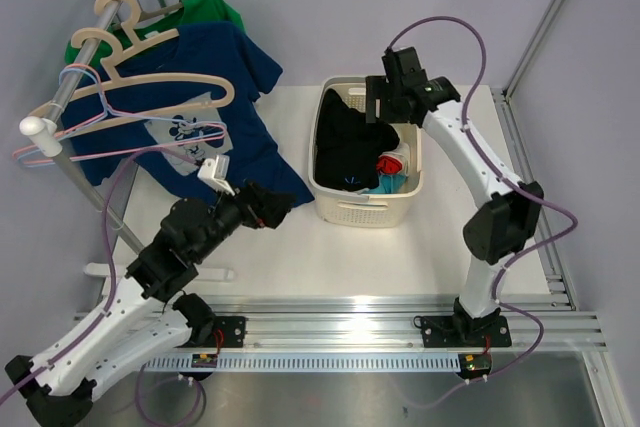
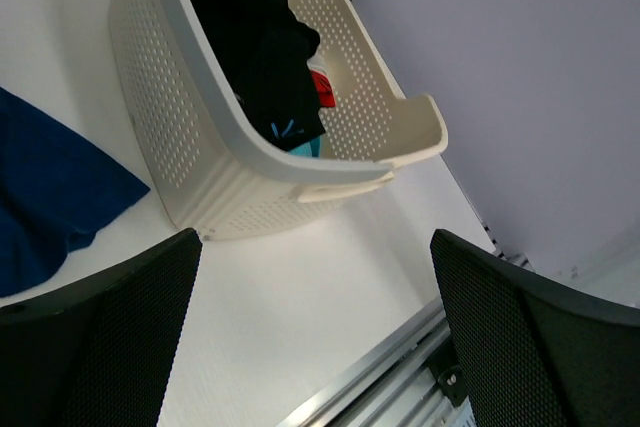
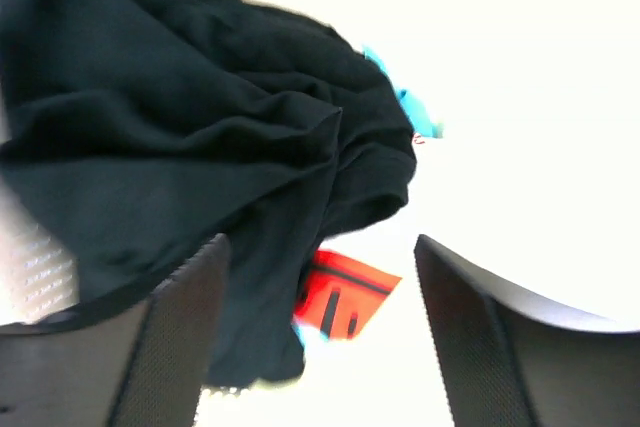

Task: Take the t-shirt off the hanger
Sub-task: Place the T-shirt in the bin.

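1. Rail (image 1: 62,90) of pale metal slants along the far left of the top view. It carries two beige wooden hangers (image 1: 160,82) and a bundle of thin pink and blue wire hangers (image 1: 40,150).
2. A green t-shirt (image 1: 215,9) hangs at the far end of the rail, partly hidden behind the blue one.
3. The blue t-shirt (image 1: 235,67), with a white print on its front, hangs from the rail among the hangers. I cannot tell which hanger carries it. Its lower edge spreads onto the white worktop (image 1: 400,257), and the left wrist view shows that hem lying flat at the left.
4. The left pincer (image 1: 285,205) is well above the worktop, just beside the blue t-shirt's hem and near the basket's left wall. In the left wrist view its fingers (image 2: 100,337) are apart with only bare worktop between them.
5. A cream perforated laundry basket (image 1: 400,209) stands on the worktop right of centre, apart from the blue cloth.
6. Inside the basket a black garment (image 1: 350,147) fills the left and middle. A red item (image 1: 390,164) and a bit of teal cloth (image 1: 385,185) show at its right side.
7. The right pincer (image 1: 385,112) is above the far end of the basket, pointing down into it. In the right wrist view its fingers (image 3: 150,347) are spread with nothing gripped, and the black garment and the red item lie below them.
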{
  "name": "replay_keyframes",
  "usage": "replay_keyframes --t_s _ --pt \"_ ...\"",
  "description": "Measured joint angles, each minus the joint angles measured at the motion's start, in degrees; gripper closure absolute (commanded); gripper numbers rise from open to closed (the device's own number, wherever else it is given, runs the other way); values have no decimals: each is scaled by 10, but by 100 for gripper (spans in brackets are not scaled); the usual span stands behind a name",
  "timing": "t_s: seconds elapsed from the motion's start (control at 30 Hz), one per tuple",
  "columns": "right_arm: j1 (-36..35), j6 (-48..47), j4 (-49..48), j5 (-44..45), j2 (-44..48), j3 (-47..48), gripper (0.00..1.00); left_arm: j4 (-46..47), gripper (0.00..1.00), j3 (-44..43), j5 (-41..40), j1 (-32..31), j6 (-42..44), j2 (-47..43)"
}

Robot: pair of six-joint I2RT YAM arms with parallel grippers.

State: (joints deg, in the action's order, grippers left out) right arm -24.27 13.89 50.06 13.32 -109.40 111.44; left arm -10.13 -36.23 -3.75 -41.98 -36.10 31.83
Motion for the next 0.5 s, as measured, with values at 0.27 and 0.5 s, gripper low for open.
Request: replay_keyframes --t_s 0.27,0.5 --pt "0 22 -50 -57 172 -83 5 -49 1 -233 -60 -10 74 208" --pt "0 110 -227 -207 327 -326 4 -96 1 -490 -148 -13 167 373"
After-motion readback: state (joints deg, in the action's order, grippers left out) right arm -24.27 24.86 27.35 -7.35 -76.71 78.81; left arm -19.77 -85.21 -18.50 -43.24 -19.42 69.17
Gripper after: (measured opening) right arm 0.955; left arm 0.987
